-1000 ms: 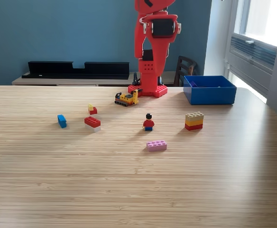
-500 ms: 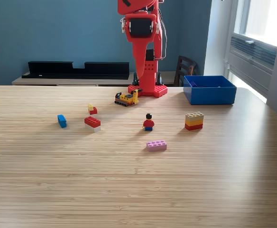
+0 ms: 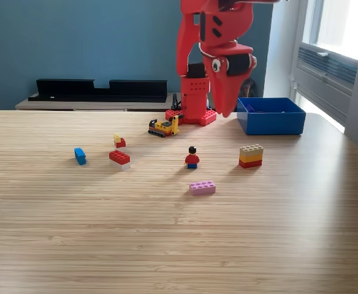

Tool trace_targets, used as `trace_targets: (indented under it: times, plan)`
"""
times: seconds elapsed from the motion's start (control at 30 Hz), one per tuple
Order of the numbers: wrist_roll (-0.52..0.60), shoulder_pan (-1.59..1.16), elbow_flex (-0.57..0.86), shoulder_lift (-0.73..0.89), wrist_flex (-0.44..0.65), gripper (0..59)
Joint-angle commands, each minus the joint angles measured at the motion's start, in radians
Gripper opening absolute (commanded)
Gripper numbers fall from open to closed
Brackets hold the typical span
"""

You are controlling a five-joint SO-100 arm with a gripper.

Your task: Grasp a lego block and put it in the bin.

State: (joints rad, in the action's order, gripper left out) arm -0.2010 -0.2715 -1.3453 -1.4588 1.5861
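Wooden table [image 3: 167,245] carries blue bin [image 3: 271,116], arm base [image 3: 191,115], yellow vehicle [image 3: 164,127], blue block [image 3: 79,155], red-yellow piece [image 3: 119,141], red-white block [image 3: 119,159], figure [image 3: 192,157], stacked block [image 3: 251,155], pink brick [image 3: 202,187].

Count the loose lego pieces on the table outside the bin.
7: blue block at the exterior view's left, small yellow-red piece, red-white block, yellow vehicle near the arm base, minifigure, pink brick, tan-yellow-red stack. The bin may hide more.
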Motion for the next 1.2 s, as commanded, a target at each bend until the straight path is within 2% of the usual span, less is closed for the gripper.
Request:
trace_targets:
  times: [0.03, 0.23, 0.47, 0.87, 0.93, 1.03, 1.2]
  plan:
    - [-0.06, -0.083, -0.184, -0.029, -0.175, 28.1]
    - [-0.072, -0.138, -0.314, -0.029, -0.336, 30.1]
    - [-0.064, -0.147, -0.321, -0.018, -0.451, 27.6]
    - [-0.061, -0.144, -0.391, -0.011, -0.552, 17.0]
    - [-0.061, -0.144, -0.405, -0.011, -0.558, 11.7]
    - [-0.055, -0.144, -0.41, -0.011, -0.561, 0.0]
    - [-0.028, -0.144, -0.38, -0.011, -0.56, 0.0]
